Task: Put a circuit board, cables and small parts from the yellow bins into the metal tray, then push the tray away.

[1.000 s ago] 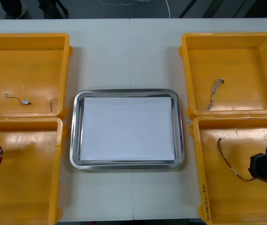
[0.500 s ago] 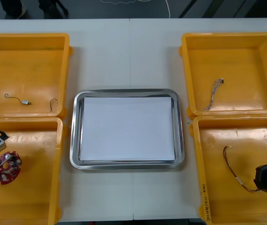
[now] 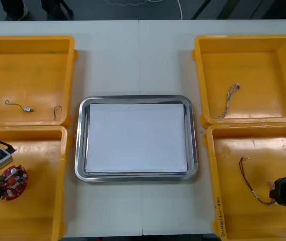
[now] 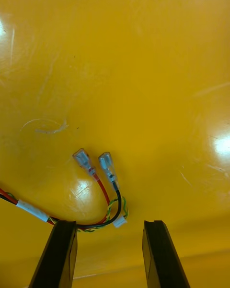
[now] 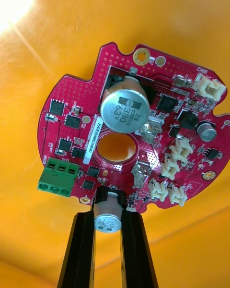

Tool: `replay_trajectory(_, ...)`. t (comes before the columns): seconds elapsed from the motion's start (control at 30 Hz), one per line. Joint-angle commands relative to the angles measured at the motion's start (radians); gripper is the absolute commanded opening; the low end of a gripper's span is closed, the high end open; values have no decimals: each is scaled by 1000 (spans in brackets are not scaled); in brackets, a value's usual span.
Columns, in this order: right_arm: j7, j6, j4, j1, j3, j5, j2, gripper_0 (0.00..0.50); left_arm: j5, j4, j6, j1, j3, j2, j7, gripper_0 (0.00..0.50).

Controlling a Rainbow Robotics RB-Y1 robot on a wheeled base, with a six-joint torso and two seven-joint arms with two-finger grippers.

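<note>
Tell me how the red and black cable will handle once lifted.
Probably floppy: the red and black cable lies in loose curves, so its ends should droop. Likely light, its wires being thin. The right gripper stands open over it in the right near yellow bin; the left gripper is shut on the red circuit board.

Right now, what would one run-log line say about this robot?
left gripper: shut on round red circuit board, near-left yellow bin | right gripper: open by red-black-yellow cable, near-right yellow bin | shiny metal tray: white inside
</note>
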Motion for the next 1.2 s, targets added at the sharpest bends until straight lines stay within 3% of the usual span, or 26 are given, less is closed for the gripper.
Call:
replay_trajectory(0.03,60,6,-48,8,-28,7,-35,406,-35,-29,0,19,-9,-50,18,79)
replay_trajectory(0.07,62,11,-53,5,-28,9,-35,417,-37,-29,0,19,-9,-52,17,102)
replay_trajectory(0.13,77,40,-86,-2,-28,27,-35,428,-41,-29,0,18,-9,-53,14,201)
replay_trajectory(0.17,102,60,-105,-8,-28,35,-35,428,-43,-29,0,18,-9,-53,12,287)
replay_trajectory(0.23,146,97,-138,-18,-28,53,-35,428,-46,-29,0,18,-9,-55,8,414)
replay_trajectory(0.33,206,137,-186,-24,-28,92,-35,430,-51,-29,0,16,-3,-53,5,500)
replay_trajectory(0.53,344,135,-207,-28,-28,101,-35,428,-38,-30,26,2,51,-53,-3,500)
replay_trajectory(0.83,545,101,-206,-28,-22,90,-35,429,-35,-30,152,-76,197,-52,20,500)
replay_trajectory(1.0,589,72,-203,-31,18,110,-35,429,-28,-30,172,-96,253,-52,146,500)
replay_trajectory(1.2,594,-11,-165,-61,116,165,-35,428,-48,-29,172,-134,261,-32,442,500)
